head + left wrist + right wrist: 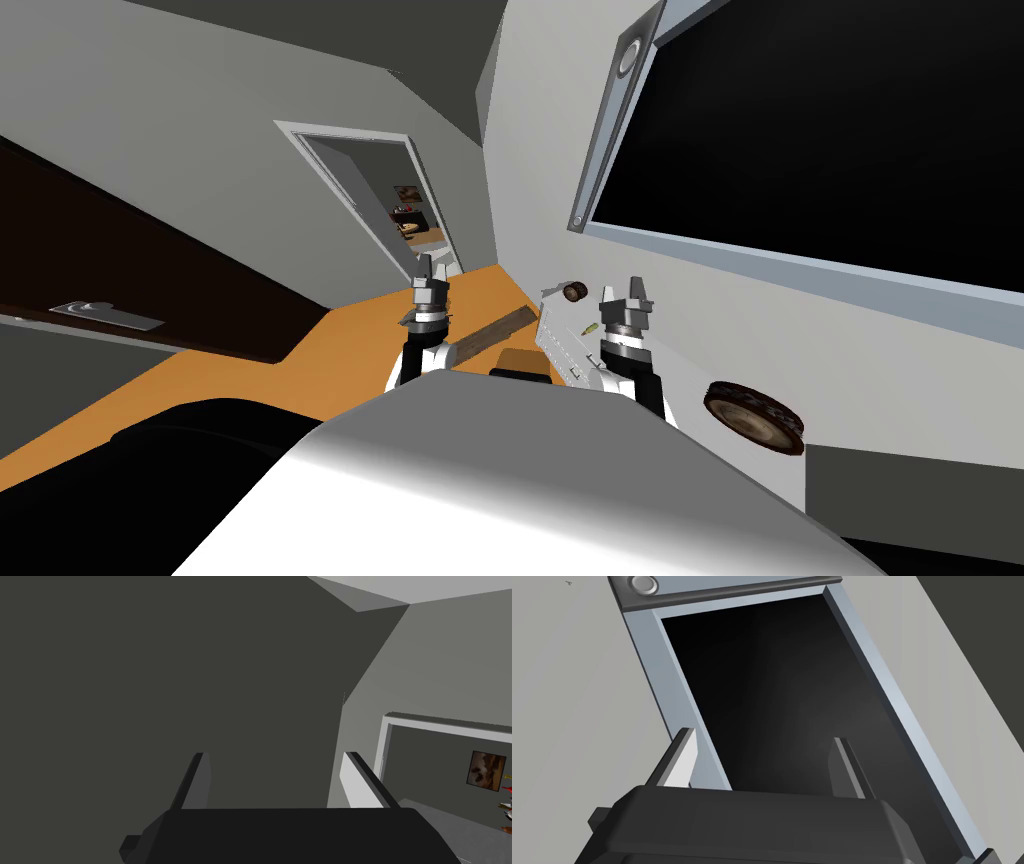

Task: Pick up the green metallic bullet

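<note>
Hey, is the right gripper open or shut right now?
Open. The right gripper has its fingers standing wide apart with nothing between them; the small bullet lies untouched near it.

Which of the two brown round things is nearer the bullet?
The small one, just beyond the bullet on the white surface. The large disc lies much farther off, on the other side of the right gripper.
</note>
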Tool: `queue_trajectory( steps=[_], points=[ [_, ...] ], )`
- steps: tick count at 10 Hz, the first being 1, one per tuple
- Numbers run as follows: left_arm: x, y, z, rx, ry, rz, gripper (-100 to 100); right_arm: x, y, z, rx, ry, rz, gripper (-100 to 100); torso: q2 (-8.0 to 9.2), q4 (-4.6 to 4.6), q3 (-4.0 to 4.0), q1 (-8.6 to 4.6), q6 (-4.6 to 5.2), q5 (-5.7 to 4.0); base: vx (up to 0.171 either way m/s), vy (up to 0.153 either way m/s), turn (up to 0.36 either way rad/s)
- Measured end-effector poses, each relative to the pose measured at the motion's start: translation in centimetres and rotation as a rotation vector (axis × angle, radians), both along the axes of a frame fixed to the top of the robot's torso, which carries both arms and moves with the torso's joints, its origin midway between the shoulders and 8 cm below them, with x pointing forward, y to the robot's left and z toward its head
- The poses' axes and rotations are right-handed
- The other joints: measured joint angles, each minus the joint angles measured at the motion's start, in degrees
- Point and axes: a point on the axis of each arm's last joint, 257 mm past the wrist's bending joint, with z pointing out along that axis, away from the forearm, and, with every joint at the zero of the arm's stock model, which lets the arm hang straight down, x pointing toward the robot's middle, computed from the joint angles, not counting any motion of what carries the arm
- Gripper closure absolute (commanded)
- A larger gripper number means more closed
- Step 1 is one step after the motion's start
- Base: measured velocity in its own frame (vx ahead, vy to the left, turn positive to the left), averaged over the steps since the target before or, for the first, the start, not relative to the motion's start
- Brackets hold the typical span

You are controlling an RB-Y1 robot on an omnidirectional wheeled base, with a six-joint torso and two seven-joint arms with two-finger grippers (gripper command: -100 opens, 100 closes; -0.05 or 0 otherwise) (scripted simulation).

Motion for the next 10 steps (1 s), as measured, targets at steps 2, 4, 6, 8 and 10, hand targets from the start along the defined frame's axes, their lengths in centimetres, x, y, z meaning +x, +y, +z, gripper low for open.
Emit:
queue_trajectory(
  steps=[2,4,6,8,10],
  points=[
    [0.0,0.0,0.0,0.0,0.0,0.0,0,0.4,0.0,-1.1,-0.01,0.033,0.028,-100,-0.1,-0.02,-0.06,0.03,0.0,0.01,0.036,0.018,-0.023],
    [0.0,0.0,0.0,0.0,0.0,0.0,0,1.3,-0.3,-2.7,0.0,0.086,0.061,-100,-0.18,-0.04,-0.1,0.05,0.0,0.01,0.052,0.018,-0.033],
    [0.0,0.0,0.0,0.0,0.0,0.0,0,2.2,-1.2,-4.9,0.039,0.159,0.091,-100,-0.24,-0.06,-0.14,0.05,0.0,0.01,0.063,0.029,-0.04],
    [0.0,0.0,0.0,0.0,0.0,0.0,0,2.9,-1.9,-7.1,0.086,0.22,0.109,-100,-0.23,-0.05,-0.14,0.09,0.0,0.02,0.056,0.021,-0.024],
    [0.0,0.0,0.0,0.0,0.0,0.0,0,3.6,-3.2,-8.9,0.143,0.285,0.122,-100,-0.3,-0.07,-0.17,0.05,0.0,0.01,0.072,0.02,-0.033]
  ],
)
